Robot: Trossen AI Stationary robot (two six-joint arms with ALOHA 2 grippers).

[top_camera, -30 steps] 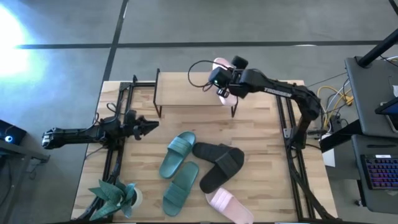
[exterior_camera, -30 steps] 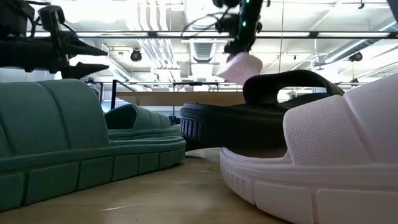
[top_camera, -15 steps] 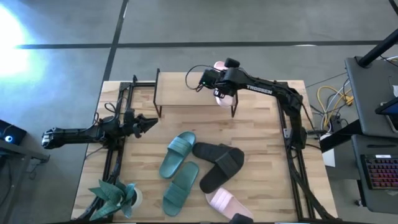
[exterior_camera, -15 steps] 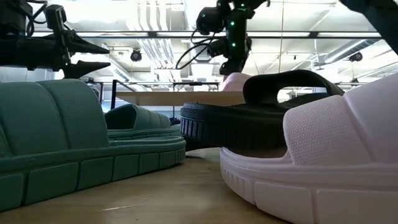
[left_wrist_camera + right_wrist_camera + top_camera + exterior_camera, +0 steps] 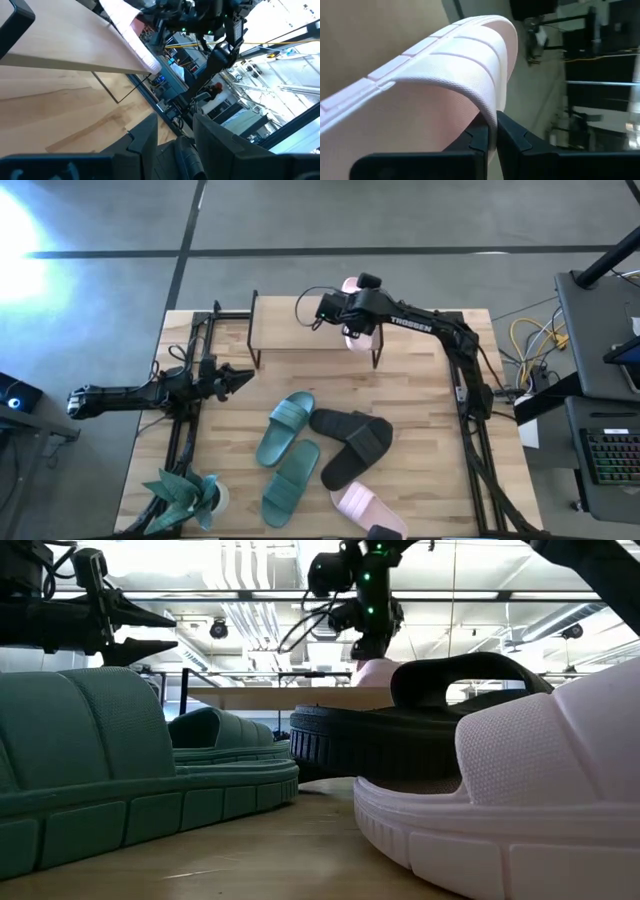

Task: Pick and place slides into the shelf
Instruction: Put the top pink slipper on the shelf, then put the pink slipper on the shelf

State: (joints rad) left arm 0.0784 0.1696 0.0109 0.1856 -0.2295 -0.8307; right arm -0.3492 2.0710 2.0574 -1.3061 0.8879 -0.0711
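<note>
My right gripper (image 5: pixel 345 313) reaches over the right end of the shelf (image 5: pixel 300 326) and is shut on a light pink slide (image 5: pixel 357 340), which lies lengthwise across the plank top there. The other pink slide (image 5: pixel 368 510) lies at the table's near edge. The teal-green pair (image 5: pixel 286 427) and the black pair (image 5: pixel 352 442) lie mid-table. My left gripper (image 5: pixel 240 377) waits open over the table's left side, level, pointing right. My right gripper pinches the pink slide's wide strap at its edge (image 5: pixel 487 112) between the two fingers, which close on one layer of it. The slide (image 5: pixel 445 70) lies with its sole against the shelf's plank top (image 5: pixel 380 30), one end overhanging it.
A teal-green potted plant (image 5: pixel 185 495) stands at the table's near left corner. Black frame rails run along the left (image 5: pixel 185 430) and right (image 5: pixel 470 430) sides. The shelf's left part (image 5: pixel 280 320) is bare. In the low view the near slides (image 5: pixel 120 760) fill the foreground.
My right gripper has moved toward the table's left and down over the shelf's right end. The pink slide, which hung lifted above the shelf, has come down onto the plank top.
</note>
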